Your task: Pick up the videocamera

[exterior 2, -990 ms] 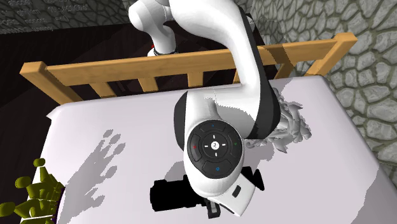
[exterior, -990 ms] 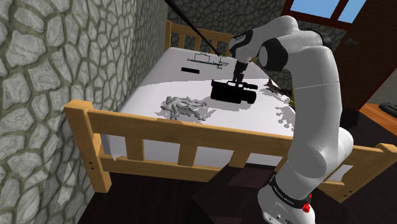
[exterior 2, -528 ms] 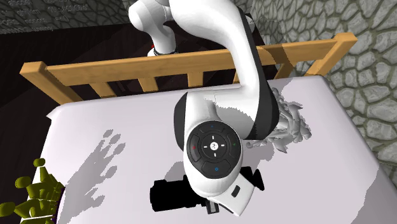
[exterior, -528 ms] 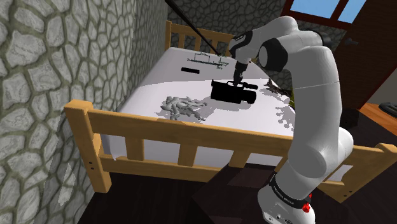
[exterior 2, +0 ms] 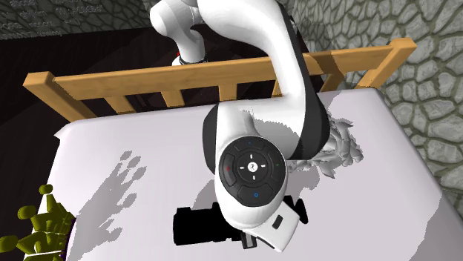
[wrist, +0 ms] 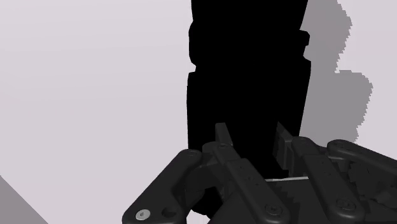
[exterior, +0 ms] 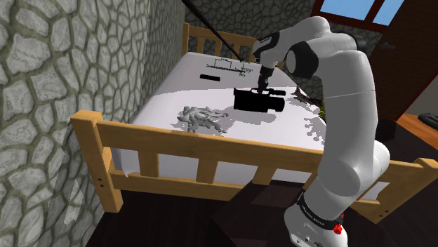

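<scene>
The black videocamera (exterior: pixel 257 102) is long and boxy, with a round front end. It is over the middle of the bed (exterior: pixel 175 98), which has a smooth white top. I cannot tell if it touches the bed. Its grey shadow lies on the sheet next to it.

The black gripper (exterior: pixel 264 83) comes down from above and squeezes the top of the videocamera. In the wrist view its two fingers (wrist: pixel 222 143) press on both sides of the dark body (wrist: pixel 248 76).

A bumpy grey lump (exterior: pixel 203 118) lies nearby on the sheet. The bed rail (exterior: pixel 210 140) is yellow wood with flat bars. The wall (exterior: pixel 56 63) is made of round grey stones.
</scene>
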Tool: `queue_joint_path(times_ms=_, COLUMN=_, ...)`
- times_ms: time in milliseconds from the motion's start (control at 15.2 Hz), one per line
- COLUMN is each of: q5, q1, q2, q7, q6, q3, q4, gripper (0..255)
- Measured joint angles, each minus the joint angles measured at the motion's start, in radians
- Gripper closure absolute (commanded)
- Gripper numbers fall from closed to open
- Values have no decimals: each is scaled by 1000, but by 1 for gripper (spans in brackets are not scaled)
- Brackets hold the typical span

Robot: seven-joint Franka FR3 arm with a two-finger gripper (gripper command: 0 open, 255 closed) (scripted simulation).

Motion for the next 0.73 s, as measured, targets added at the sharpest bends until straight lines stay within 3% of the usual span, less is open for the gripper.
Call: queue_joint_path(times_ms=726, q5=-23, q1=-13, q2=-28, q7=19, q6=-132, q3=-14, q4=111, gripper=255)
